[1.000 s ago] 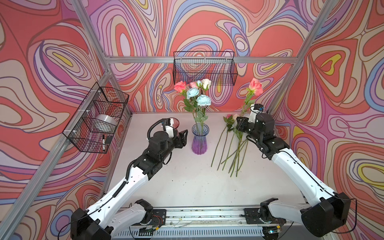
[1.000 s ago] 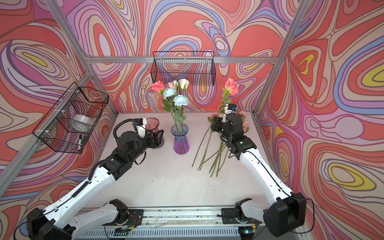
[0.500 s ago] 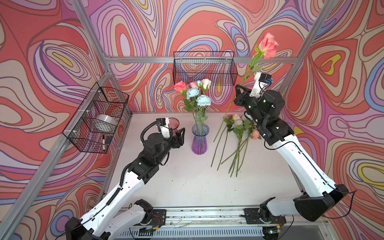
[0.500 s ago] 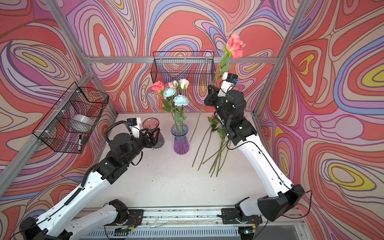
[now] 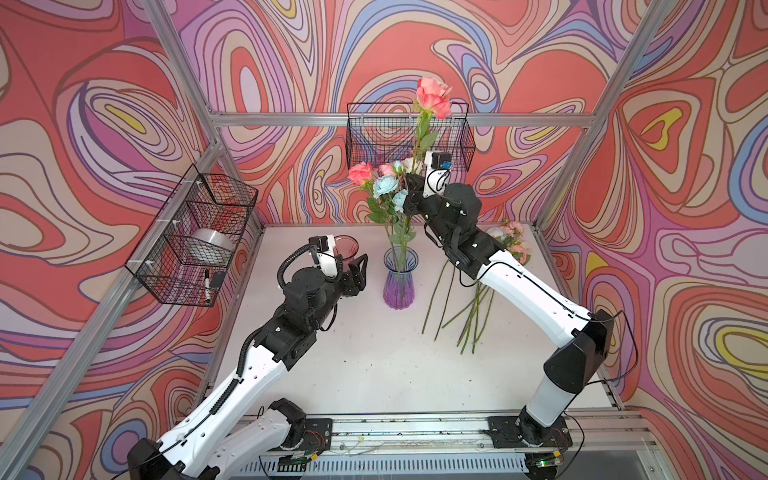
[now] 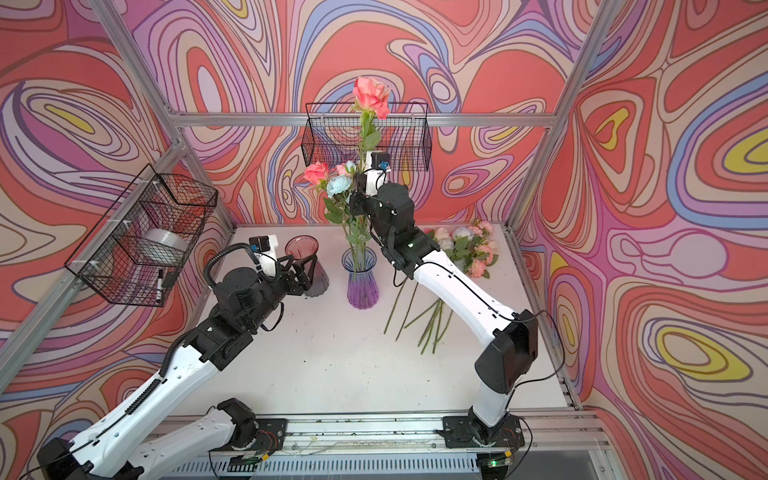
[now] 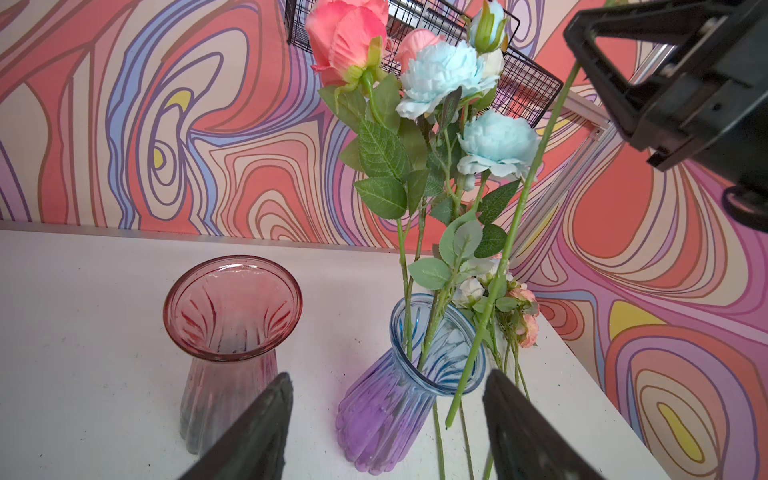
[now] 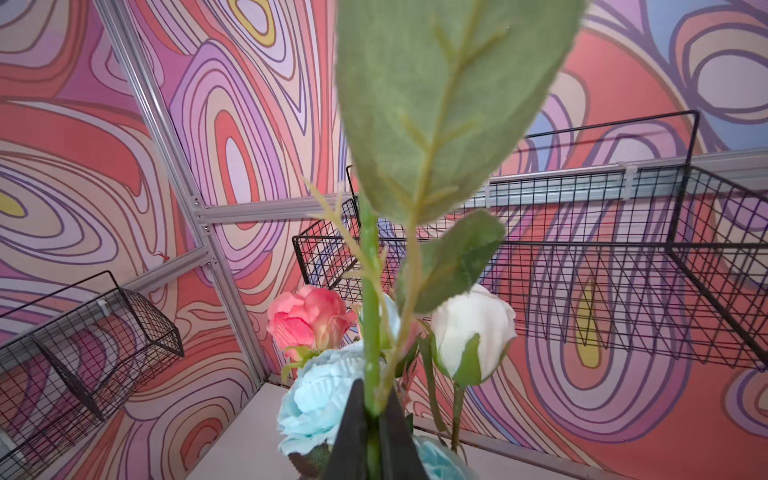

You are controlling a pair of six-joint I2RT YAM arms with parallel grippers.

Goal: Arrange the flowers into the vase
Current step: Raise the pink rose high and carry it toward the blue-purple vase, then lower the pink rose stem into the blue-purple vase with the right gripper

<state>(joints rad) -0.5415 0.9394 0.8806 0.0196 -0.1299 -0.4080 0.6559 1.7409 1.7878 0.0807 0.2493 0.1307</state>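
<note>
Pink rose (image 5: pixel 433 97) pinched by right fingers (image 8: pixel 351 440) | left fingers (image 7: pixel 262 436) spread | bouquet (image 5: pixel 384 185) crowds blue vase (image 5: pixel 390 291)

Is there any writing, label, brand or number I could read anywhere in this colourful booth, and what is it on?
No text can be read in any view.
Marker in the side wire basket: any print too small to read.
Purple vase, pink vase and walls: patterns only, no lettering.

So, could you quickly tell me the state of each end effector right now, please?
Left end effector: open, holding nothing.
Right end effector: closed on the stem of a pink rose.
</note>
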